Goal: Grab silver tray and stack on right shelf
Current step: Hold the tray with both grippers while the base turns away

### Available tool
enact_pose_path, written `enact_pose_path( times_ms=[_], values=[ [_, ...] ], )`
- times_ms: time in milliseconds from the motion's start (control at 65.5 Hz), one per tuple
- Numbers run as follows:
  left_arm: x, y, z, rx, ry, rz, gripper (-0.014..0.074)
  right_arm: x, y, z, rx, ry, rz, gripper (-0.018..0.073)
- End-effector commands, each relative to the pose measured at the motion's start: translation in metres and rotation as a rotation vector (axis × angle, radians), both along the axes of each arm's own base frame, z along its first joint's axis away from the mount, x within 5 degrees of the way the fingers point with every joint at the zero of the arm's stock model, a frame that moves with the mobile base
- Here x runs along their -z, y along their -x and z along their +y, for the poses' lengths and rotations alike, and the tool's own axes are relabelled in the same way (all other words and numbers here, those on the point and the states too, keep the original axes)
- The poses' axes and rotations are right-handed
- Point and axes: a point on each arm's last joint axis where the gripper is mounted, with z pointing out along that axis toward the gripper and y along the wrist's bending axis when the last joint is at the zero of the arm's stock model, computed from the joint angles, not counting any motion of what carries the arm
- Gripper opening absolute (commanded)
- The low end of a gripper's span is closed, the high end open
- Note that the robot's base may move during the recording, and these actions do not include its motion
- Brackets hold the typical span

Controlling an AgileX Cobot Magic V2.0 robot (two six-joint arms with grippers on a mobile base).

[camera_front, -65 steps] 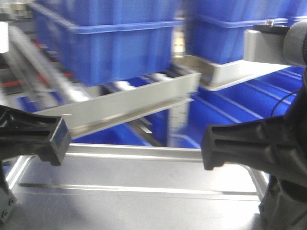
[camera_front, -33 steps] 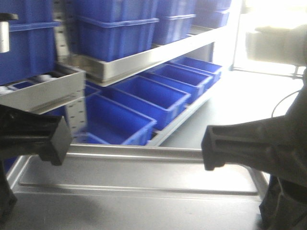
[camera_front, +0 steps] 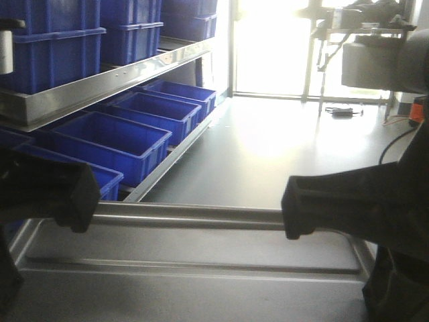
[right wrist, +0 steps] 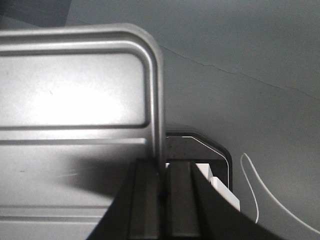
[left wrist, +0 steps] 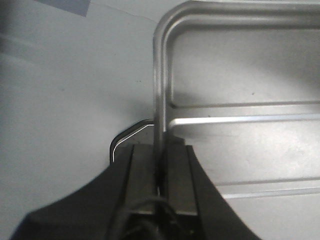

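Note:
The silver tray (camera_front: 194, 251) is shiny with a raised rim and lengthwise ribs, and it is held level across the bottom of the front view. My left gripper (camera_front: 67, 198) is shut on its left rim. My right gripper (camera_front: 301, 208) is shut on its right rim. In the left wrist view the gripper (left wrist: 161, 147) pinches the thin rim of the tray (left wrist: 240, 75). In the right wrist view the gripper (right wrist: 162, 162) pinches the rim of the tray (right wrist: 75, 90). A steel rack (camera_front: 120, 77) with a shiny front rail and blue crates stands at the far left; no roller wheels show.
Blue crates (camera_front: 110, 137) sit in a row on the rack's low level. Grey floor (camera_front: 268, 154) stretches ahead to a bright doorway (camera_front: 268, 47). A small dark item and cable (camera_front: 342, 112) lie on the floor. A thin white cable (right wrist: 250, 185) lies below the right gripper.
The whole view has swung to the right: the rack and crates slid left, and the floor and bright doorway came into view. Both grippers still hold the tray the same way.

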Motion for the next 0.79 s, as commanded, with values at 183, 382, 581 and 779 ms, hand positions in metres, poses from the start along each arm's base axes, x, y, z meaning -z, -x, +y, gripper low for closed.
enact_pose_path(
  times_ms=[183,382,581,779],
  values=[
    [-0.0095,0.0007,0.0049,0.004,-0.028,-0.025,-0.0092,-0.0083,-0.0031,-0.0039,-0.003,0.030,-0.040,0.0056],
    [-0.0095,0.0007,0.0049,0.004,-0.028,-0.025,-0.0092,-0.0083,-0.0031,-0.0039,-0.003,0.030,-0.040,0.0056],
    [-0.0095,0.0007,0.0049,0.004,-0.028,-0.025,-0.0092,-0.0083,-0.0031,-0.0039,-0.003,0.030,-0.040,0.0056],
    [-0.0095,0.0007,0.0049,0.004,-0.028,-0.025,-0.0092,-0.0083,-0.0031,-0.0039,-0.003,0.030,-0.040,0.0056]
  ],
)
